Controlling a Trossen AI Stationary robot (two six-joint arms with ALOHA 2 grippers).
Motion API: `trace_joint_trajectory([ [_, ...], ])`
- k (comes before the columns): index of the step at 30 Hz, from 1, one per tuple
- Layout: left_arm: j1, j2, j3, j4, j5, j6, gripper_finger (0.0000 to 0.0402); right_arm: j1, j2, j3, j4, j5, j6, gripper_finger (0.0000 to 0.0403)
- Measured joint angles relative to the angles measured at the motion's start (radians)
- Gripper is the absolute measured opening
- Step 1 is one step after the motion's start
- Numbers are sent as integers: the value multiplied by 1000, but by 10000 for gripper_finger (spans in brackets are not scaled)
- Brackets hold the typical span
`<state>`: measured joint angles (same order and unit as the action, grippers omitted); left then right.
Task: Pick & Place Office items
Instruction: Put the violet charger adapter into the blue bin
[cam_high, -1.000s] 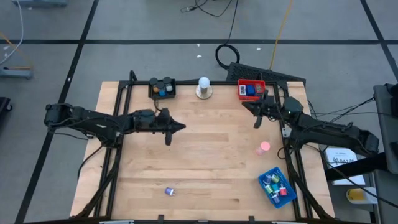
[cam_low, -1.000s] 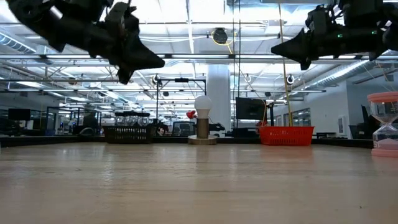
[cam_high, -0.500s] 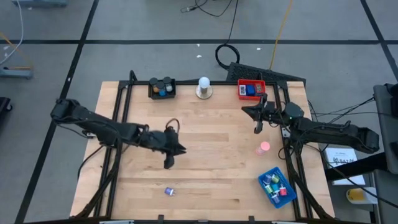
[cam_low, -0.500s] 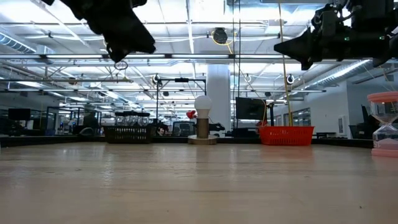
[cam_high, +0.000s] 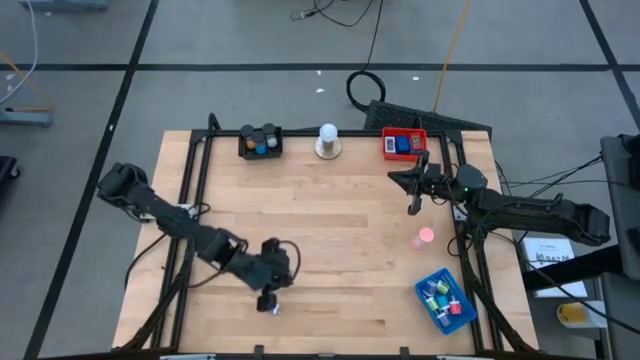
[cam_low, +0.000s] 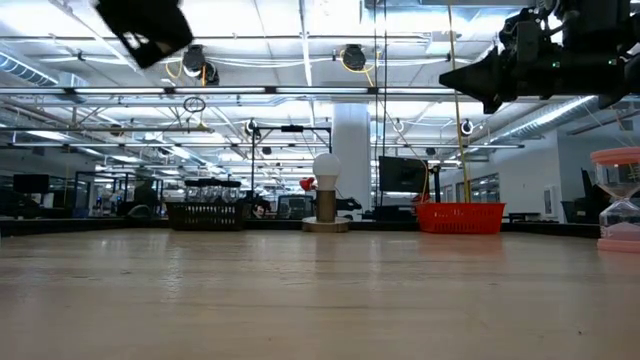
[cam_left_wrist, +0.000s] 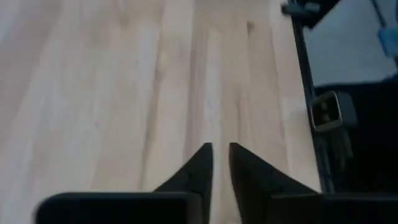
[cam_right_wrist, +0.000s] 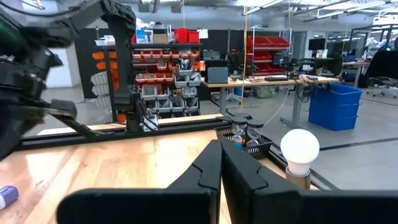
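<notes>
Three filled trays around table

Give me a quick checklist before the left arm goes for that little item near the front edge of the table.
1. Left end effector over the item: ok, they overlap in the high view.
2. Item showing in the left wrist view: not ok, only bare table.
3. Left fingers wide enough: not ok, only a narrow gap.
4. Height above the table: not ok, still well above it.
5. Right end effector out of the way: ok, shut, near the red tray.
</notes>
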<state>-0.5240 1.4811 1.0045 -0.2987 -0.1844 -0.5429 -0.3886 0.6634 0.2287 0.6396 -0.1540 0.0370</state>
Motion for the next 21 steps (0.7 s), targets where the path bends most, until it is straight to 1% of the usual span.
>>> trace_joint_trajectory([
  [3,-56,27,45,-87,11,-72,15,0,5,0,-7,-7,1,1],
  [4,-76,39,55,-121,19,-95,8,0,8,0,-8,-28,-5,1],
  [6,-108,70,69,-163,19,-172,11,-1,11,1,-46,-112,-38,1],
  [8,-128,97,72,-181,32,-257,32,0,16,0,-84,-211,-89,1],
  [10,-140,124,72,-183,51,-308,61,0,19,0,-105,-292,-108,1],
  [14,-157,166,72,-169,77,-335,124,0,19,0,-105,-388,-119,0],
  [16,-163,175,72,-168,84,-333,154,0,20,0,-104,-424,-121,0],
  [21,-180,182,72,-175,85,-292,215,0,20,0,-99,-425,-127,0],
])
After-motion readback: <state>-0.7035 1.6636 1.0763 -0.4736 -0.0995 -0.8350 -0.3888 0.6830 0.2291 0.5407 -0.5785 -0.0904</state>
